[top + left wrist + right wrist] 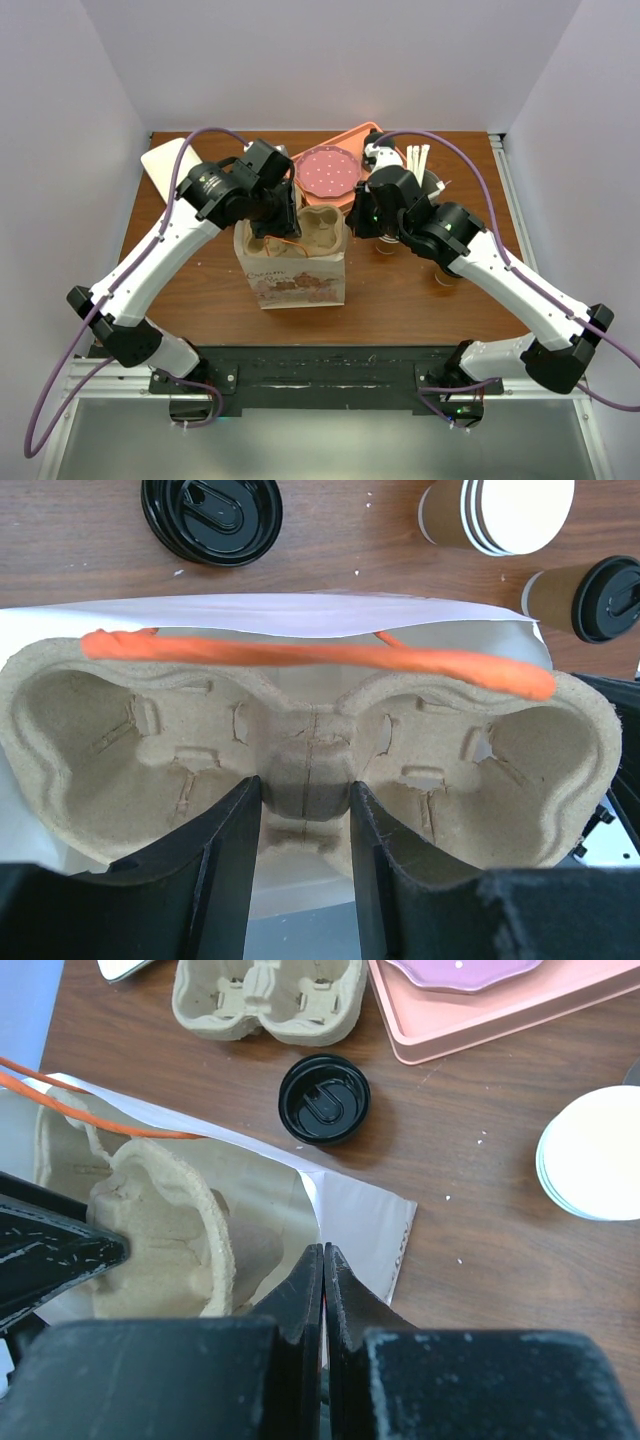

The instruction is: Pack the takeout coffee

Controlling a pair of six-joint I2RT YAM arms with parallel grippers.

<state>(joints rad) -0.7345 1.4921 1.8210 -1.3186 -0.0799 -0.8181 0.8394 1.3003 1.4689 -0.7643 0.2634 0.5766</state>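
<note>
Two pulp cup carriers (265,1000) (160,1240), one paper bag (300,285), one lidded kraft coffee cup (590,598), one stack of lidless cups (490,520), one pink tray (480,1030)

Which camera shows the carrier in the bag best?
Left wrist: the carrier fills the view, both wells empty, with the left gripper on its centre. The top view shows it small and partly covered. The right wrist shows only one end, inside the bag.

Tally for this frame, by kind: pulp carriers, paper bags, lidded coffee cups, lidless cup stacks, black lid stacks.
pulp cup carriers: 2 (bagged carrier, spare carrier)
paper bag: 1
lidded coffee cup: 1
lidless cup stack: 1
black lid stack: 1
total: 6
</note>
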